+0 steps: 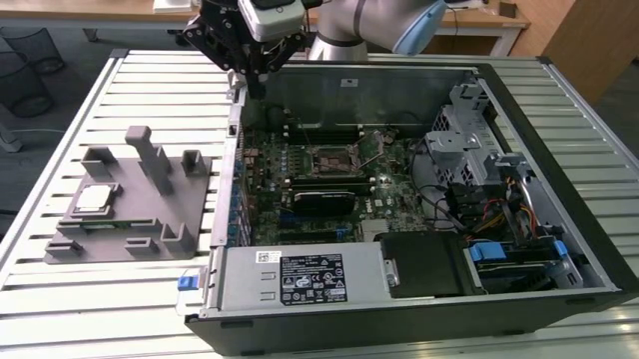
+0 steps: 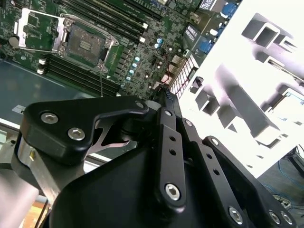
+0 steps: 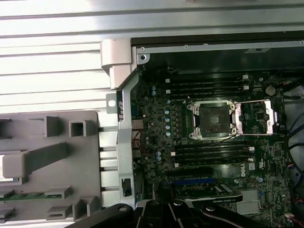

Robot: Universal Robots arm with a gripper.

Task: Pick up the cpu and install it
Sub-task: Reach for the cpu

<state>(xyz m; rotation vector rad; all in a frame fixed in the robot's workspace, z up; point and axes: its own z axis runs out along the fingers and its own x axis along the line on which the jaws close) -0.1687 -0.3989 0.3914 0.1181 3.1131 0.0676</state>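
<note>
The task has barely begun. The cpu (image 1: 95, 198) lies flat, silvery top up, in a shallow pocket of the grey fixture (image 1: 150, 224). The fixture rests on the slatted surface (image 1: 60, 299) toward its edge on the exterior view's left, just beside the open computer case (image 1: 559, 149). Nothing touches the chip, so the pick-up is not yet done.

The hand (image 1: 257, 88) hangs above the case's rear corner nearest the fixture, close to the surface's edge farthest from the exterior camera and well apart from the cpu. In the exterior view its fingers look drawn together into one dark point with nothing between them. The second wrist view agrees, with the black linkage converging at the hand (image 2: 163, 95) and no chip in it.

The place to receive the chip looks ready. On the motherboard (image 3: 156, 142) the socket (image 3: 211, 118) is bare, its dark contact field exposed. Its metal load plate (image 3: 256, 118) is swung open to one side and the thin lever is released. The same open socket (image 2: 83, 42) shows in the second wrist view, and it sits near the middle of the board in the exterior view (image 1: 334, 158).

By these pictures, both the grasp and the seating in the socket are left to do.
</note>
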